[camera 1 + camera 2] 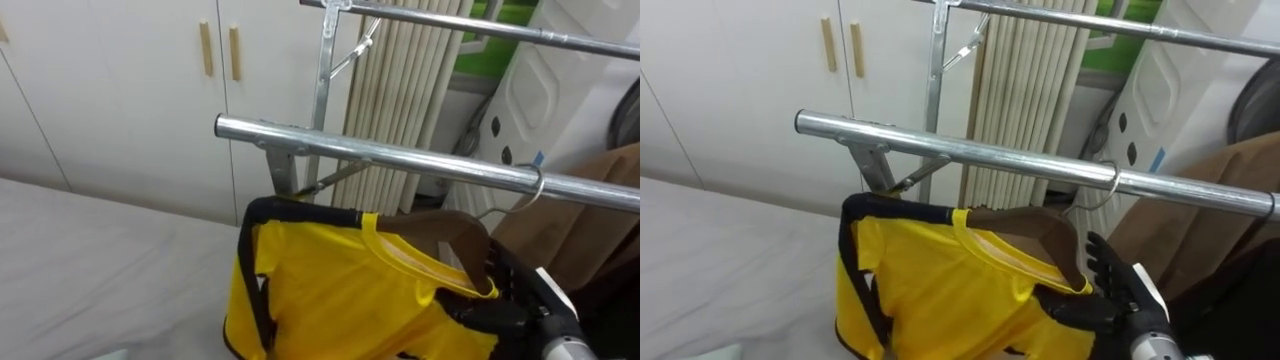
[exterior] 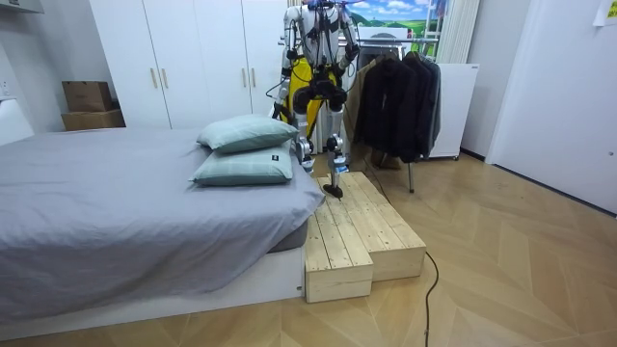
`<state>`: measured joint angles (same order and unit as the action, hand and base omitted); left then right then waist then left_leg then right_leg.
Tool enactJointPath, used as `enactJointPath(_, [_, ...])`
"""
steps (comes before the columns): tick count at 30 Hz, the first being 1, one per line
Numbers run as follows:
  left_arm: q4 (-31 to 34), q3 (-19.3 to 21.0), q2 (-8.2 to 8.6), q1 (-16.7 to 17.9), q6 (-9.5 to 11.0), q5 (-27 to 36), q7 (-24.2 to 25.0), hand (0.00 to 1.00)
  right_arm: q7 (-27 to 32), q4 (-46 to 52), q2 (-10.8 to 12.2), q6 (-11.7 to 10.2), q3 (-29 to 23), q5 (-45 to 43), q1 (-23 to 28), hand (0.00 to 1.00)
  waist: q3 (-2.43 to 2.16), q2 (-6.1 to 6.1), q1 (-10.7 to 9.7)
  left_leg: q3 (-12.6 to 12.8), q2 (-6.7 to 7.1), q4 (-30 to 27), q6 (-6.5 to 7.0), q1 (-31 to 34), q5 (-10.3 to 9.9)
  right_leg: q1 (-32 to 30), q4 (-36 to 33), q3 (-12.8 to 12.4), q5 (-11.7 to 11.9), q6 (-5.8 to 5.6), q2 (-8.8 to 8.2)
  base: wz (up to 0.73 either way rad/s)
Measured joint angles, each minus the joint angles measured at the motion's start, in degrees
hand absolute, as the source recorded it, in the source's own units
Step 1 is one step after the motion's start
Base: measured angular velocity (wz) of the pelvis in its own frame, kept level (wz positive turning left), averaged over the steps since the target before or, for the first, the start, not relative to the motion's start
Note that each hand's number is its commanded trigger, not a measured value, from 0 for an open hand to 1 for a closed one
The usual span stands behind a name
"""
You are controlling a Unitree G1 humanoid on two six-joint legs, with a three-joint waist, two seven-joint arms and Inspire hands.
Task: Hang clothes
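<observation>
A yellow shirt [image 1: 340,290] with black trim hangs on a brown wooden hanger [image 1: 455,235]. The hanger's metal hook [image 1: 533,190] sits over the lower steel rail [image 1: 400,157] of the clothes rack. My right hand [image 1: 505,312] comes in from the lower right. Its fingers are spread open beside the hanger's right shoulder and its thumb is at the front by the collar, so it is releasing the hanger. In the room view I stand on a wooden platform [image 2: 357,231] facing the rack, and my left hand [image 2: 302,146] hangs low at my side.
A second rail [image 1: 480,25] runs higher up behind. A brown garment [image 1: 600,190] hangs to the right on the same rail, and dark coats [image 2: 395,101] hang further along. The grey bed [image 1: 90,260] lies to the left, with white wardrobe doors [image 1: 120,90] behind.
</observation>
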<state>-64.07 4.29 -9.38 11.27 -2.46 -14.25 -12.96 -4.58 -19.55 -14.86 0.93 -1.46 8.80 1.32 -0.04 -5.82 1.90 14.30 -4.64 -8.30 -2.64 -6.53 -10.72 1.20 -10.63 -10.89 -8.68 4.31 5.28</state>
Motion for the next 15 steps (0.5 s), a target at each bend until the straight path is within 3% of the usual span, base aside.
enactJointPath(6, [0.0,0.01,0.03,-0.13,0.03,0.02,0.19,0.0,-0.21,0.04,0.02,0.23,-0.08,4.75,0.09,0.0,-0.14,0.32,-0.08,0.0,-0.03,0.01,-0.11,0.07,-0.17,-0.09,-0.02,-0.09,-0.01,-0.02,0.04,0.0])
enactJointPath(11, [0.0,0.05,0.16,0.16,0.2,0.02,0.78,0.0,-0.34,0.63,0.02,0.22,-0.71,5.61,0.12,0.0,-0.66,0.99,-0.35,0.01,-0.04,0.0,-0.13,0.02,-0.22,-0.09,-0.12,-0.12,0.0,-0.01,0.1,0.0])
enactJointPath(15, [0.02,0.11,0.55,0.28,0.34,0.02,0.78,0.0,-0.33,3.71,0.02,0.33,-2.25,7.63,0.62,0.0,-0.57,1.71,-0.35,0.03,-0.05,-0.01,-0.12,0.0,-0.21,-0.09,-0.11,-0.19,0.0,-0.01,0.13,0.0])
